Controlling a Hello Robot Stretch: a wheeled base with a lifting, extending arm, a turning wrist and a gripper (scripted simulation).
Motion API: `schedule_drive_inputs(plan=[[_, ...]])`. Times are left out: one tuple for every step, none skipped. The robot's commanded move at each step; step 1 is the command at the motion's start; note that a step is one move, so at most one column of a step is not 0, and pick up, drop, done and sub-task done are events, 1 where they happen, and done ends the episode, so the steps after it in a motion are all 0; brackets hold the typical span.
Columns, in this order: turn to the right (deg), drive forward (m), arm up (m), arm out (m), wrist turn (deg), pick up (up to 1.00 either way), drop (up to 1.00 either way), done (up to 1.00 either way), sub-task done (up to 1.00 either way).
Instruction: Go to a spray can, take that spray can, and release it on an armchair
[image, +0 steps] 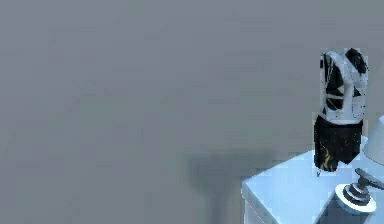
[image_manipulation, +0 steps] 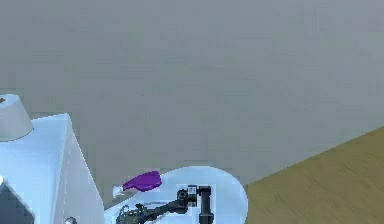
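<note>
A white cabinet (image: 290, 195) stands at the forward view's lower right corner. On it is a black and white statue (image: 340, 110), upright, and just beside that the round foot of a table lamp (image: 362, 188), at the picture's right edge. Behind them is a bare grey wall (image: 150, 80), which takes up the forward view's whole left and middle.

In the arm side view the cabinet (image_manipulation: 50, 165) is at the left, with the lamp's pale shade (image_manipulation: 10, 118) on top at the picture's edge. Just right of the cabinet, at the bottom, stands a round white table (image_manipulation: 225, 195). The arm (image_manipulation: 205, 203) rises over this table and the gripper (image_manipulation: 130, 212) reaches left across it, toward the cabinet's side. A purple thing (image_manipulation: 148, 180) with a pale end lies on the tabletop, near the gripper and a little farther out. Its shape is too vague to say that it is the spray can. Small pale bits show at the fingers, too small to name. Whether the fingers stand apart or together cannot be told, nor whether the gripper holds anything.

The cabinet's side stands close to the table's left rim, so room is tight there. Right of the table lies wooden floor (image_manipulation: 330, 180), open as far as the wall.
</note>
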Motion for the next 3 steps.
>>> schedule_drive_inputs(plan=[[0.0,0.00,0.10,0.00,0.0,0.00,0.00,0.00,0.00],[0.0,0.00,0.40,0.00,0.0,0.00,0.00,0.00,0.00],[0.0,0.00,0.00,0.00,-42.0,0.00,0.00,0.00,0.00]])
